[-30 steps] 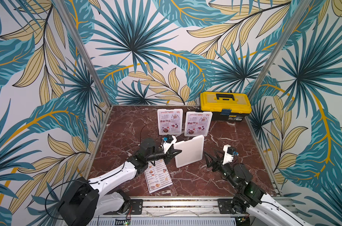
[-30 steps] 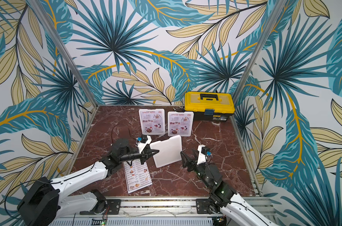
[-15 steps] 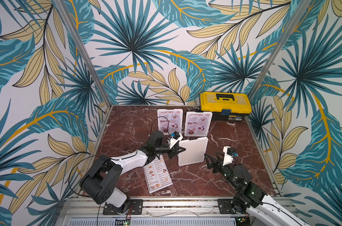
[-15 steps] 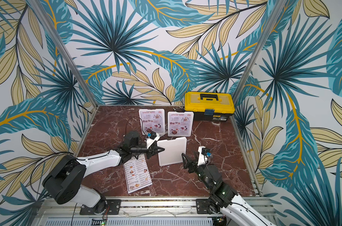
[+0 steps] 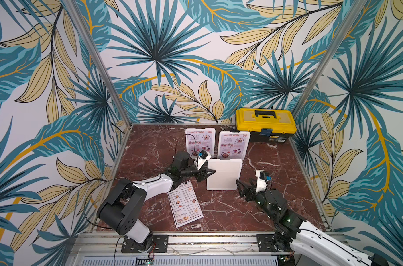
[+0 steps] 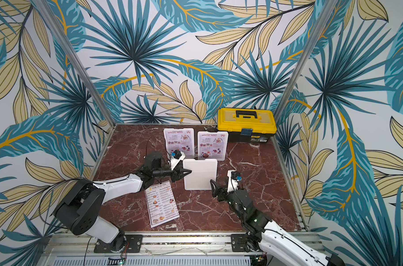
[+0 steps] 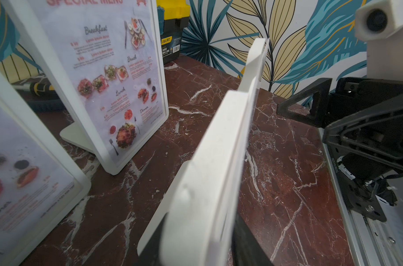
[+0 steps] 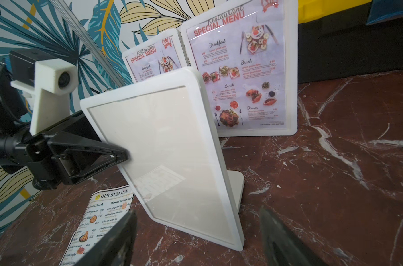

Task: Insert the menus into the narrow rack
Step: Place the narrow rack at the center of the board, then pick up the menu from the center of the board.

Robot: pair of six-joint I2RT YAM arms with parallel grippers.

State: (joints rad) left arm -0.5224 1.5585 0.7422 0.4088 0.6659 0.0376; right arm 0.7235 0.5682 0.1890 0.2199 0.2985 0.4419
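**Item 1, empty rack** [image 5: 224, 175]: white, upright on its foot at mid-table, with nothing in its clear pocket. You have its left edge between the jaws of the left gripper [image 5: 210, 172], and one black finger [image 8: 117, 153] lies across the front face. You cannot tell whether that hold is clenched or slackened.

**Item 2, right gripper** [image 5: 244, 187]: released, fingers spread wide with nothing between them. It hovers by the rack's near right corner, apart from it.

**Item 3, DIM SUM INN sheet** [image 5: 185, 203]: flat on the marble table [image 5: 288, 175], face up, just beside the rack's near left corner. Its top edge is under your left arm in both top views.

**Item 4, two SPECIAL MENU sheets** [image 5: 200, 142] [image 5: 233, 145]: each is in its own white rack. They stand side by side, close behind the empty one.

**Item 5, yellow toolbox** [image 5: 265, 122]: back right, against the wall.

**Open room:** you have bare marble right of the empty rack out to the side rail, and more in front between the flat sheet and your right arm
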